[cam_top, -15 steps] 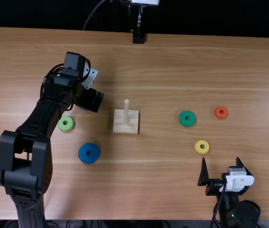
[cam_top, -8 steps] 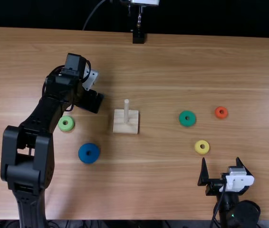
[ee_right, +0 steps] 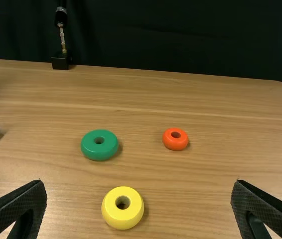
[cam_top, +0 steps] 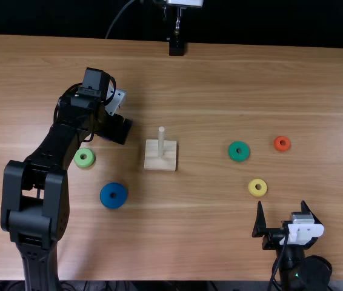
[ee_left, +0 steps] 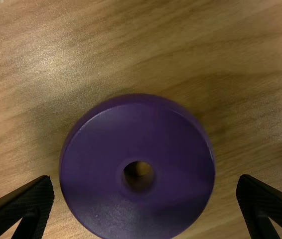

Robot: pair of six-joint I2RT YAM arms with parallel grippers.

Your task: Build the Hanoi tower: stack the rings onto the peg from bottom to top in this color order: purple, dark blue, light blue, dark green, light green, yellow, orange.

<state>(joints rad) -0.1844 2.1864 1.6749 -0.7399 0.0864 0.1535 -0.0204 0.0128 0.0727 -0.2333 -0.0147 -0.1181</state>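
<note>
"Pale brown grain runs across the table [cam_top: 220, 79], with dark cloth [cam_top: 280, 21] behind its far edge," said the first watcher. "And the left gripper [cam_top: 116, 127]?"

"Low, beyond the light green ring [cam_top: 78, 161] and left of the peg [cam_top: 161, 138]," the second answered. "Its fingers stand wide, one to either side of the purple ring [ee_left: 101, 184], with table showing between each finger and the rim."

"So the ring lies flat?"

"Flat on the wood, its hole facing the wrist camera. The peg stands upright on its square wooden base [cam_top: 153, 160], near the middle of the table."

"Where is the blue ring [cam_top: 105, 195]?"

"Nearer the front edge than the light green one, between the left arm and the base, touching neither."

"What about the other side?"

"The dark green ring [cam_top: 233, 154] lies to the right of the base, well apart from it. Farther right is the orange ring [cam_top: 277, 139], and the yellow ring [cam_top: 253, 184] is nearer the front, just ahead of the right gripper [cam_top: 281, 205]."

"Are that gripper's fingers wide too?"

"Wide, with nothing between them, at the near edge of the table."
</note>
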